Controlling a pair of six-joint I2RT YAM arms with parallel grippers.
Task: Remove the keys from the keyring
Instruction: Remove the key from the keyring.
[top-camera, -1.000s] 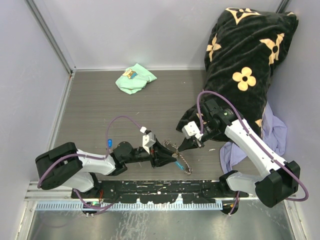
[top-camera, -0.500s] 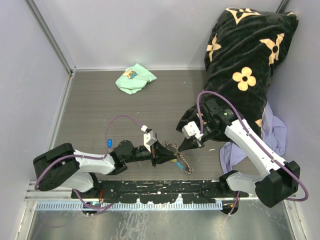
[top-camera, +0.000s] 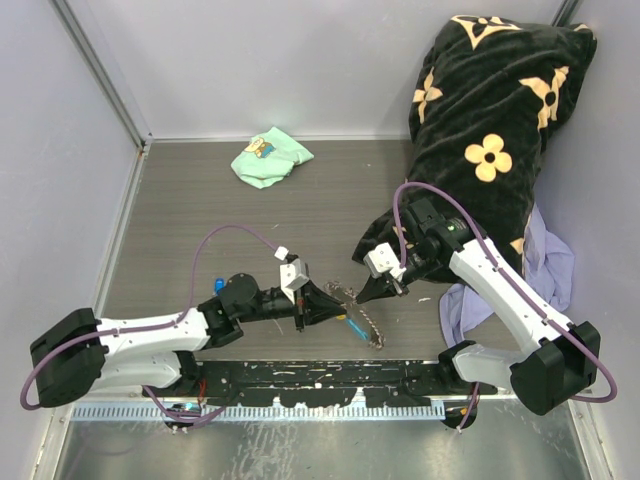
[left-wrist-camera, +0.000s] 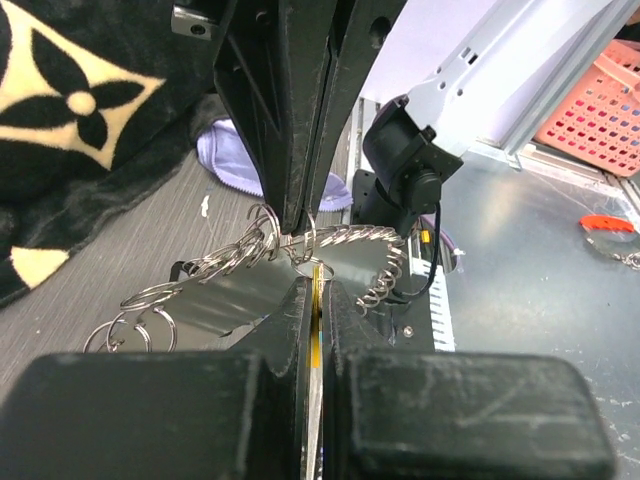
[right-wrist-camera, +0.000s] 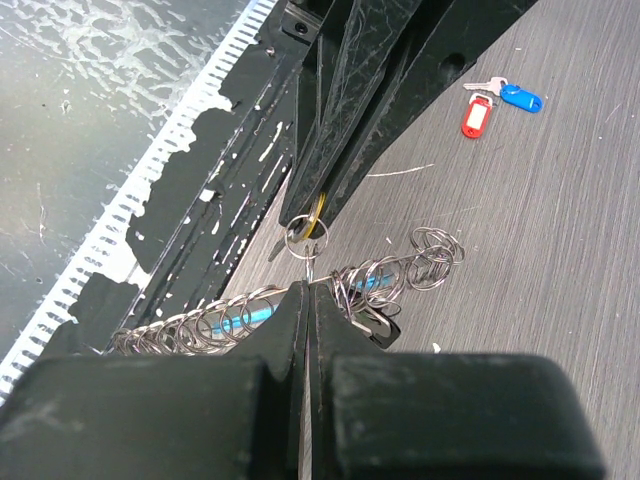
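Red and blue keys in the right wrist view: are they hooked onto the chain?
No, the red key and the blue key lie on the table, apart from the chain.

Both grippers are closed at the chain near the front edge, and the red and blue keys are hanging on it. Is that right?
Not quite. The red key and blue key lie loose on the table, apart from the chain; the right wrist view shows it.
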